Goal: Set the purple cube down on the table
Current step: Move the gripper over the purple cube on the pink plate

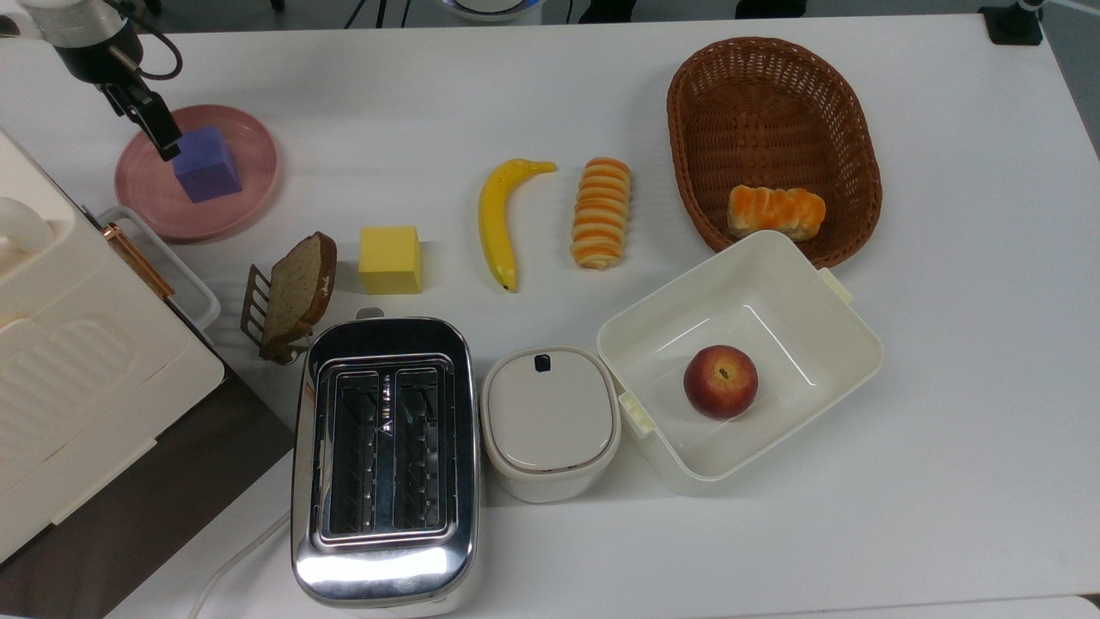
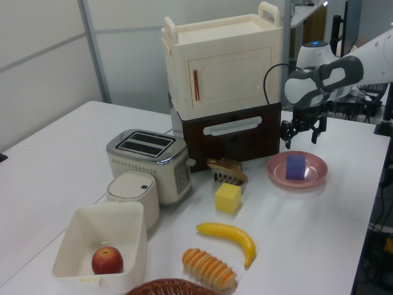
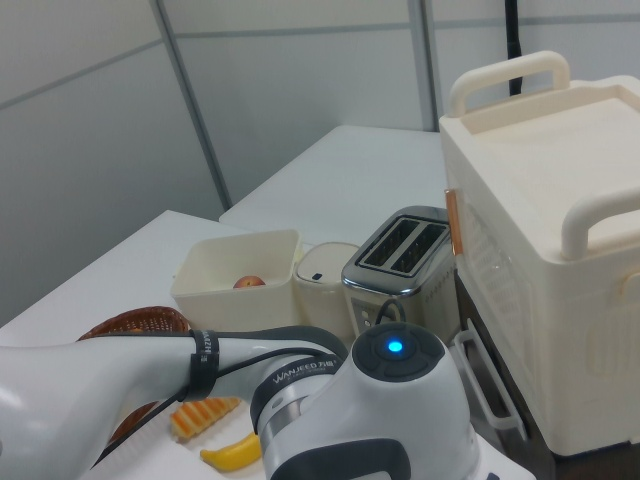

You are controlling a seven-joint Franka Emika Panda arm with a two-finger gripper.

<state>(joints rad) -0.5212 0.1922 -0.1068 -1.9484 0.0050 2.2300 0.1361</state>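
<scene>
The purple cube [image 1: 207,164] rests on the round pink plate [image 1: 249,193] at the top view's far left; nothing is touching it. The left view has the purple cube [image 2: 296,166] sitting upright on the plate [image 2: 315,175]. My gripper [image 1: 150,125] hangs over the plate's edge on the top view's left of the cube. In the left view my gripper [image 2: 301,130] is above and behind the plate, open, fingers spread with nothing between them. The white table [image 1: 533,94] lies bare around the plate.
A cream cabinet [image 1: 60,344] stands close beside the plate. A bread slice in a rack [image 1: 296,292], yellow cube [image 1: 391,259], banana [image 1: 498,219], striped roll [image 1: 601,211], toaster [image 1: 384,456], lidded pot [image 1: 550,421], white bin [image 1: 825,292] with an apple and a wicker basket [image 1: 687,94] fill the table.
</scene>
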